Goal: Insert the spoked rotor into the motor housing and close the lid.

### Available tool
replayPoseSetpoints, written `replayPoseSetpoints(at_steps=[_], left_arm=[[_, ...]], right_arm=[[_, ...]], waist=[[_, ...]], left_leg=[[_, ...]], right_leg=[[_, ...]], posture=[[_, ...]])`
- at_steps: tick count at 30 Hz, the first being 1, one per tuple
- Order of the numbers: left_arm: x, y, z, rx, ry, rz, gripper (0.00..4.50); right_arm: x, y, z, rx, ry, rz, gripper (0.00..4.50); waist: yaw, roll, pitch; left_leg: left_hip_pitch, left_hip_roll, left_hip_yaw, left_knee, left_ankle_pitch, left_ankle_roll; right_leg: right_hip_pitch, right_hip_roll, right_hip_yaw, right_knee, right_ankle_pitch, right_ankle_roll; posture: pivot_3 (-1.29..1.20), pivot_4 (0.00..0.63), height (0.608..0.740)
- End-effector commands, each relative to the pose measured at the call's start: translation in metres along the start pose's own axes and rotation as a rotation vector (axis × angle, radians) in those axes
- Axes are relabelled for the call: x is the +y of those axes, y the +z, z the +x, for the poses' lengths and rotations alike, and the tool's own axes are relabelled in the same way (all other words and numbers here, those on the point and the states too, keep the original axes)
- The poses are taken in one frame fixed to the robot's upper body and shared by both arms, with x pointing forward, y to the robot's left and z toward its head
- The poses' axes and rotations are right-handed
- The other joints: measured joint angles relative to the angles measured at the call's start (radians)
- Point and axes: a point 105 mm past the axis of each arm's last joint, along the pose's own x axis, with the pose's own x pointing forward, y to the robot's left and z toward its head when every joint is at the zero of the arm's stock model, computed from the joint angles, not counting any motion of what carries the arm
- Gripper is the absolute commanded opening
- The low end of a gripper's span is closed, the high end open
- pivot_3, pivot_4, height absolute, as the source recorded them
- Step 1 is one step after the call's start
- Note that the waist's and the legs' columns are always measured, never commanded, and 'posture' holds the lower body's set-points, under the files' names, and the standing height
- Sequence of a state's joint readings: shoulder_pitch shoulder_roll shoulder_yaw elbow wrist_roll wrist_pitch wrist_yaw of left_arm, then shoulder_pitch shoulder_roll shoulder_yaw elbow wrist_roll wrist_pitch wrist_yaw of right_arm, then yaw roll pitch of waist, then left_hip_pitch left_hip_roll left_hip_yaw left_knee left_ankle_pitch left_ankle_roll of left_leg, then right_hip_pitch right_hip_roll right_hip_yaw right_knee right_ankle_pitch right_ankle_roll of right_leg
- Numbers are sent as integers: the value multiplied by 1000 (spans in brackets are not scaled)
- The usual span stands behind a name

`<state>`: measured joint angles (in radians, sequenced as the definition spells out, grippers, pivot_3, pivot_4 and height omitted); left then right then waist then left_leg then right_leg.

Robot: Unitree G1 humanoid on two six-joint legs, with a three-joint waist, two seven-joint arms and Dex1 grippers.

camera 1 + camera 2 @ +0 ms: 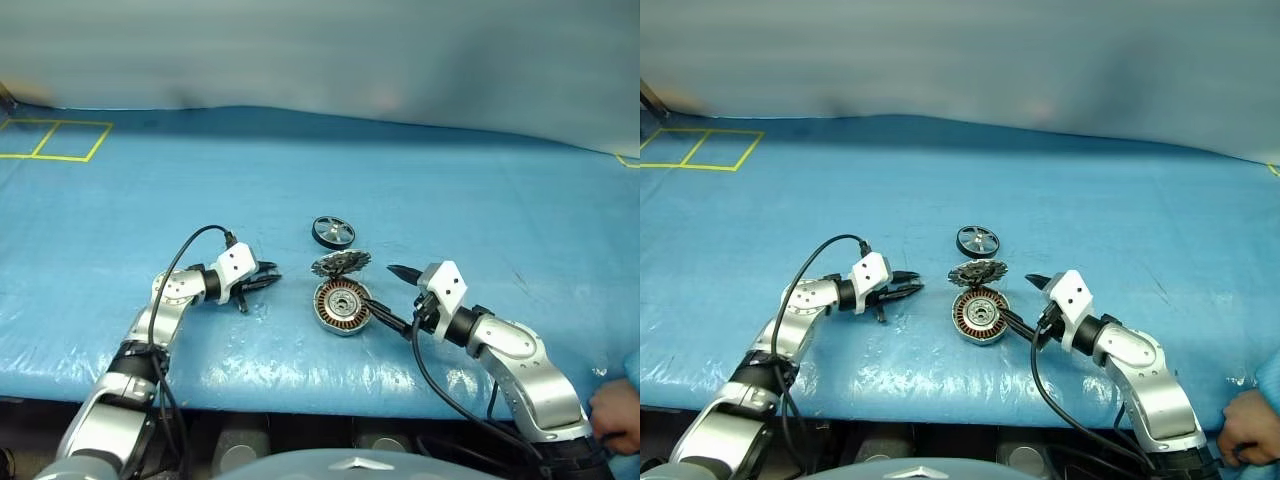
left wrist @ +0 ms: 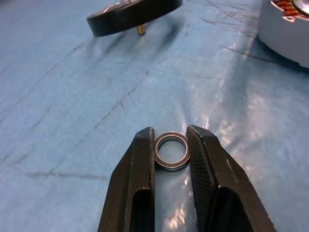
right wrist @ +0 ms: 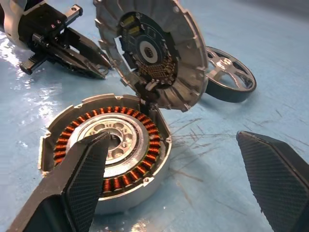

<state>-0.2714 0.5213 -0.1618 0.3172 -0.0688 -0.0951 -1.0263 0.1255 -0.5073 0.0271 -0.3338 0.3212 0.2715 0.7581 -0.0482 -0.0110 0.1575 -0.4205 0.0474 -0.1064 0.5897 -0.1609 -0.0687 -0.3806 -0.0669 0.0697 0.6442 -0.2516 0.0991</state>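
Observation:
The motor housing [image 1: 342, 306] lies open on the blue table, its copper windings [image 3: 145, 162] and silver hub showing. The lid [image 3: 149, 53] stands tilted on edge against the housing's far rim, its dark centre facing the right wrist camera. Behind them the spoked rotor [image 1: 333, 232] rests tilted on its shaft. To the left of the housing, my left gripper [image 2: 170, 137] is shut on a small silver ring [image 2: 172, 151] just above the table. My right gripper [image 3: 173, 140] is open on the housing's right, one finger [image 3: 82, 179] over the housing's near edge.
Blue sheeting covers the table [image 1: 480, 180]. Yellow tape squares [image 1: 60, 140] mark the far left corner. A person's hand [image 1: 620, 410] shows at the front right edge. Black cables loop off both wrists.

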Motion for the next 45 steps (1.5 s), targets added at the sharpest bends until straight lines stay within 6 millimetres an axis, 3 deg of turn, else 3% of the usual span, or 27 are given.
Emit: replayPoseSetpoints(at_steps=[1,6,12,24,31,45], left_arm=[[-21,22,-10,-46,-113,-32,640],[-47,52,-15,-98,-256,-83,640],[-59,67,-11,-103,-356,-58,640],[-57,97,44,-168,-365,69,640],[-59,99,62,-156,-379,114,640],[-57,96,75,-136,-355,167,640]], right_arm=[[2,6,-1,-32,39,26,4423],[4,-2,2,9,58,35,4423],[3,-4,2,22,48,29,4423],[9,-7,-2,32,56,46,4423],[9,-8,-4,32,41,40,4423],[9,-7,-3,30,30,33,4423]], waist=[[2,1,1],[18,3,3],[18,3,3],[18,3,3],[18,3,3],[20,3,3]], left_leg=[[0,0,0,0,0,0],[-2,0,0,2,0,0],[-7,0,0,2,0,0],[-10,0,0,5,0,0],[-10,0,0,5,0,0],[-10,0,0,6,0,0]], right_leg=[[0,0,0,0,0,0],[-2,0,0,1,0,0],[-7,0,0,1,0,0],[-8,0,0,1,1,1],[-8,1,0,1,1,1],[-7,1,0,1,1,2]], posture=[[0,150,740],[0,150,740],[0,150,740],[0,150,740],[0,150,740],[0,150,740]])
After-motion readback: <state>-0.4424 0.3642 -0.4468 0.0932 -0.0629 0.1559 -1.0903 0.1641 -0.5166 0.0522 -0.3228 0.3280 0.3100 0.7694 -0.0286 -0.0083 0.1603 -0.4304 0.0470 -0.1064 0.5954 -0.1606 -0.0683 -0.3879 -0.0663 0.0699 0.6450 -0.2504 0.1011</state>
